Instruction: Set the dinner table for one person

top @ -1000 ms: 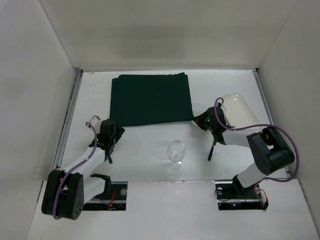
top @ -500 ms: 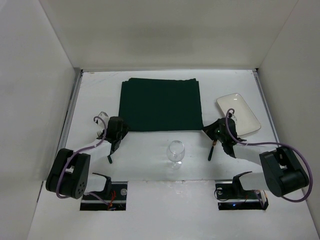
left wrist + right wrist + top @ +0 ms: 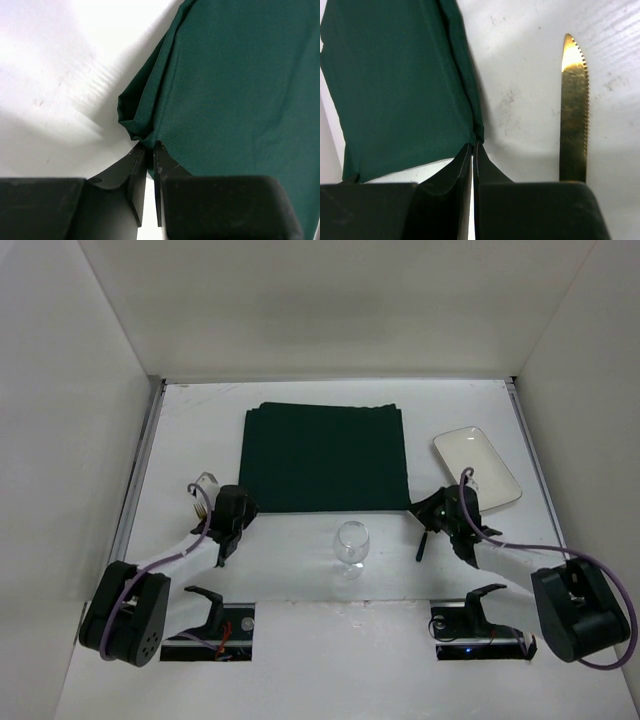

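Observation:
A dark green placemat (image 3: 325, 455) lies flat in the middle of the white dinner table (image 3: 300, 400). My left gripper (image 3: 238, 510) is at its near-left corner. In the left wrist view that gripper (image 3: 150, 146) is shut on the bunched corner of the placemat (image 3: 240, 90). My right gripper (image 3: 420, 510) is at the near-right corner. The right wrist view shows it (image 3: 474, 146) shut on the folded edge of the placemat (image 3: 400, 90).
A clear wine glass (image 3: 351, 545) stands upright near the front, between the arms. A white rectangular plate (image 3: 477, 467) lies right of the placemat. A gold serrated knife (image 3: 574, 110) with a dark handle (image 3: 422, 543) lies beside my right gripper. Another dark-handled utensil (image 3: 219, 552) lies under the left arm.
The placemat has slid right and nearer, held by the right gripper, which moved off the plate. My left gripper came to the near-left corner and closed on it.

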Available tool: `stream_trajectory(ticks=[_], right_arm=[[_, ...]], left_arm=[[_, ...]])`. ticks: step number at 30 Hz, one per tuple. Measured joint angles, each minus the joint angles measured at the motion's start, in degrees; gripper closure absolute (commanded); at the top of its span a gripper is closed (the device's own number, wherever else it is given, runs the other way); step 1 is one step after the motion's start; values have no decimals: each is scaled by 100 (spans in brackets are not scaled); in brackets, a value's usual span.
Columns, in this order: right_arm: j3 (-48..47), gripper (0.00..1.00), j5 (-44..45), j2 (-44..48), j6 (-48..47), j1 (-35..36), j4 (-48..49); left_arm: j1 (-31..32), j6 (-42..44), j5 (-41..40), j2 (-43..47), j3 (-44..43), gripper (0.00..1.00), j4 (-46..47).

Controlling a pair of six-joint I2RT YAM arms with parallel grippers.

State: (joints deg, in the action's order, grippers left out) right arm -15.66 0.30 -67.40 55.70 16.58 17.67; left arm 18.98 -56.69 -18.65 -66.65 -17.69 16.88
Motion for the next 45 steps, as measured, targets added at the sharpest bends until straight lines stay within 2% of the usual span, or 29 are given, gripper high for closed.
stream_trajectory(ticks=[13, 22, 29, 31, 34, 36, 40, 45], right_arm=[[334, 92, 229, 2262, -4, -2, -1602], [326, 93, 319, 1878, -90, 81, -1971], [323, 93, 398, 2269, -39, 201, -2271], [323, 87, 439, 2393, 9, 219, -2352], [323, 66, 542, 2490, 79, 225, -2485], [323, 56, 625, 2566, 96, 225, -2586], [286, 47, 750, 2743, 31, 225, -2800], [20, 45, 872, 2778, -160, 264, -2992]], left_arm=[[732, -122, -326, 1008, 168, 93, -955], [1032, -313, -444, 1585, 326, 94, -1528], [1082, -520, -527, 2159, 426, 90, -2020], [1093, -542, -551, 2199, 435, 82, -2129], [1093, -549, -643, 2234, 450, 71, -2347], [1088, -540, -730, 2308, 450, 69, -2496], [1095, -468, -905, 2636, 437, 68, -2796], [1320, -358, -1073, 2826, 173, 68, -2957]])
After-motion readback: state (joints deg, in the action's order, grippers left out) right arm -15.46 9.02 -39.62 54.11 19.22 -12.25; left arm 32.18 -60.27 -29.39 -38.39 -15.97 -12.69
